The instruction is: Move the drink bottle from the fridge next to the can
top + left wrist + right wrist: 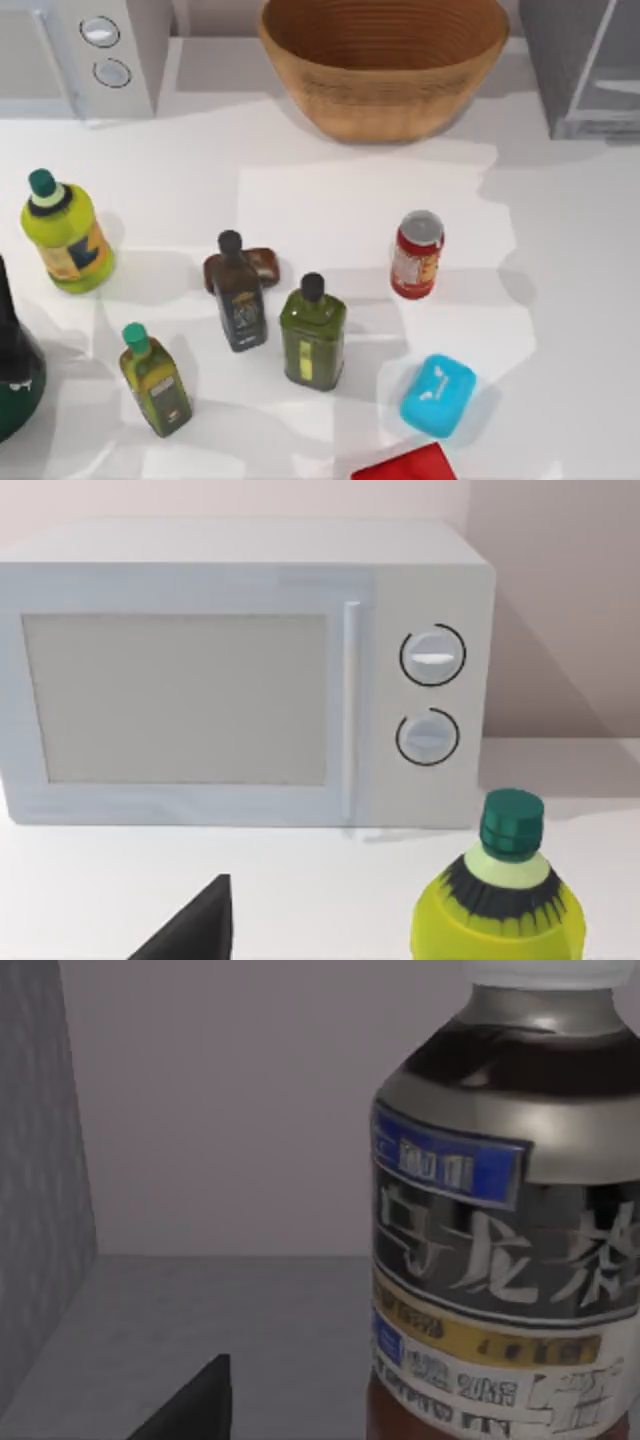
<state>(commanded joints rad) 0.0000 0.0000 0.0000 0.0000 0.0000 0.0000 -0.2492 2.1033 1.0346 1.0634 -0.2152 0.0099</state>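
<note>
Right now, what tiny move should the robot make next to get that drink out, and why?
Probably ease the right claw forward until its fingers sit either side of the drink bottle, then close. The right wrist view shows the bottle upright and very near, standing on the fridge floor beside a grey inner wall, with nothing yet gripping it. The can waits on the table, with bare space beside it.

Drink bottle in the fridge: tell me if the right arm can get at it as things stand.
Probably yes. The right wrist view looks into the fridge, with the drink bottle standing upright close ahead and nothing between camera and bottle. A dark tip of the right hand shows at the edge; its grip state is unclear.
</note>
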